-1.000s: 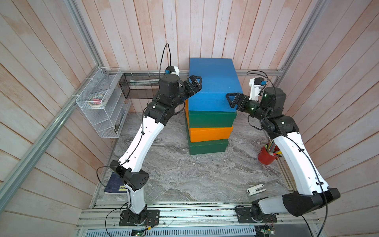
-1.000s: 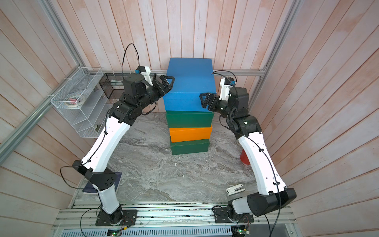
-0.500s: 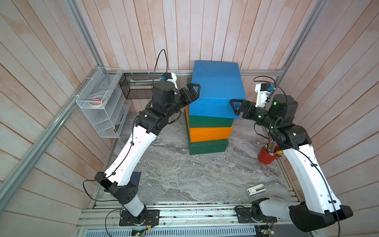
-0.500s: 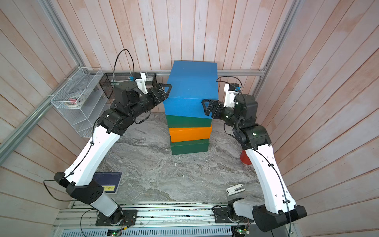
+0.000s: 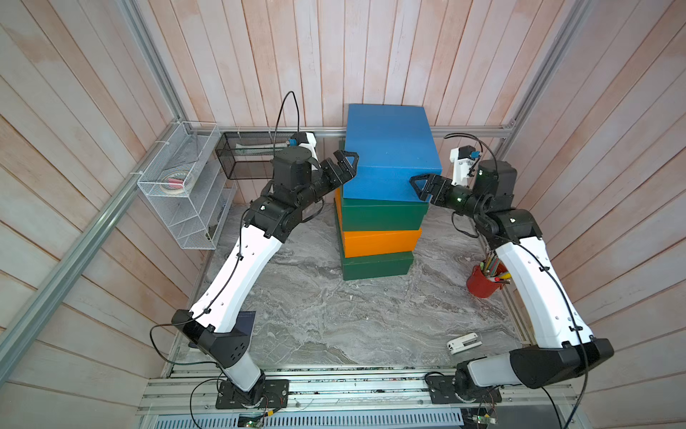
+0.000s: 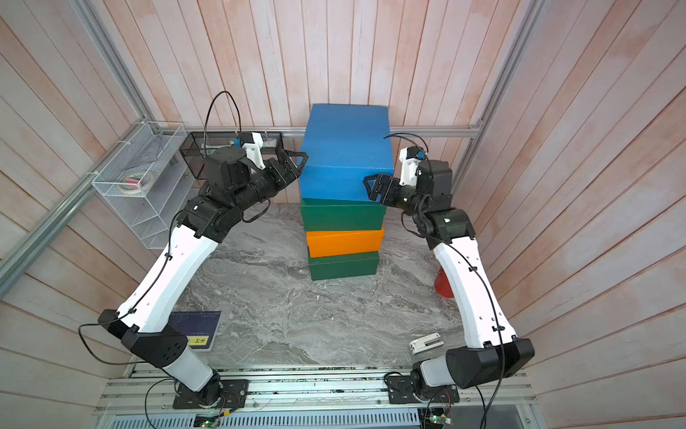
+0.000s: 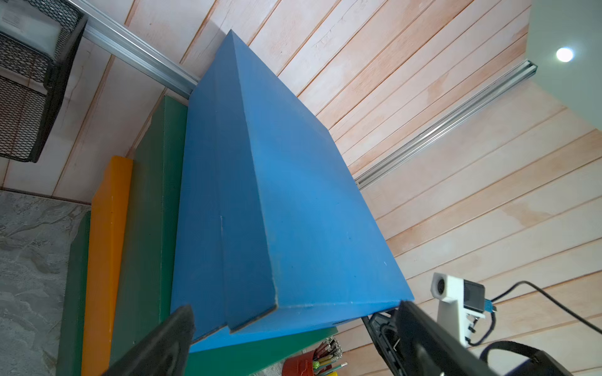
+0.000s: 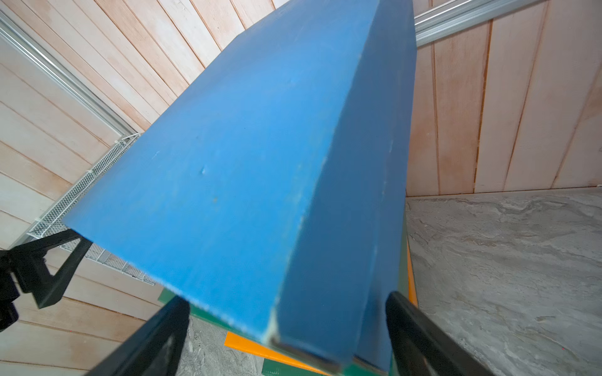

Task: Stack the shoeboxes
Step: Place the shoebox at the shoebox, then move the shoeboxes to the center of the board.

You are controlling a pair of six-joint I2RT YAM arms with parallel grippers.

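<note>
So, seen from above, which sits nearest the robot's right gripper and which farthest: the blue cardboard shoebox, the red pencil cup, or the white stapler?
From the right gripper, in a top view:
1. Blue cardboard shoebox: topmost, right beside it.
2. Red pencil cup: lower down, on the robot's right.
3. White stapler: front right, farthest.

Four plain matte lidded shoeboxes stand in a single stack on the worktop, close to the back wall. The lower dark green shoebox is at the bottom, with the orange shoebox on it. Next comes the upper dark green shoebox, and the blue shoebox is on top. The blue one lies flat, lid up, turned slightly out of line with the green beneath.
</note>
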